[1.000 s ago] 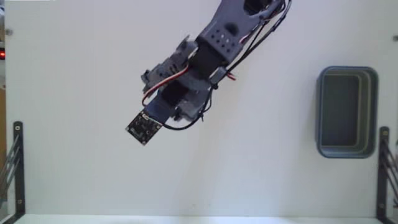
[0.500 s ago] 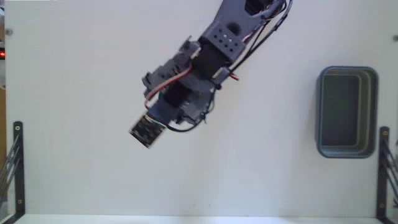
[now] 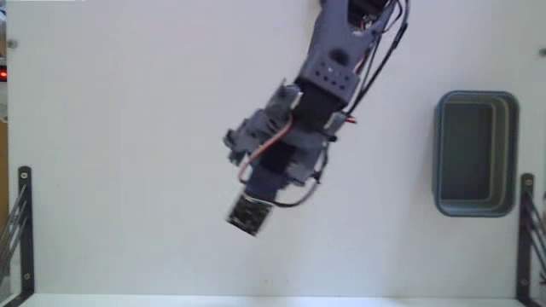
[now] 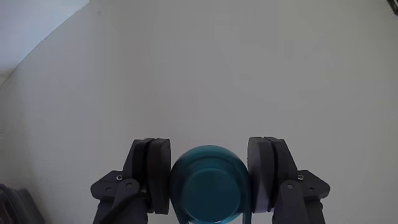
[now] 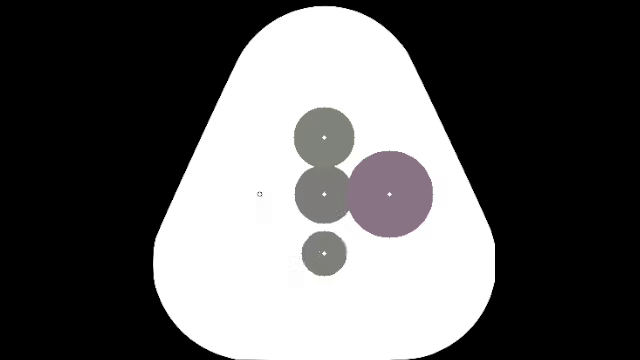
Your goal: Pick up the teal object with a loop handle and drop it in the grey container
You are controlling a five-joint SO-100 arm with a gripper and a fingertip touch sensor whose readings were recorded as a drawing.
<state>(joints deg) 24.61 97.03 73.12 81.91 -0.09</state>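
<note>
In the wrist view the teal object with a loop handle sits squeezed between my two dark fingers, and a thin piece of its loop shows at its lower right edge. My gripper is shut on it, above a plain white table. In the fixed view the arm reaches down from the top centre, and its wrist camera board covers the fingers and the disc. The grey container stands at the right, well away from the arm, and it looks empty.
Black metal brackets stand at the lower left and lower right edges of the fixed view, the right one just below the container. White tabletop lies between the arm and the container.
In the fixed view, the arm has swung to the right and downward, so its wrist end is now closer to the centre. The container has not moved.
</note>
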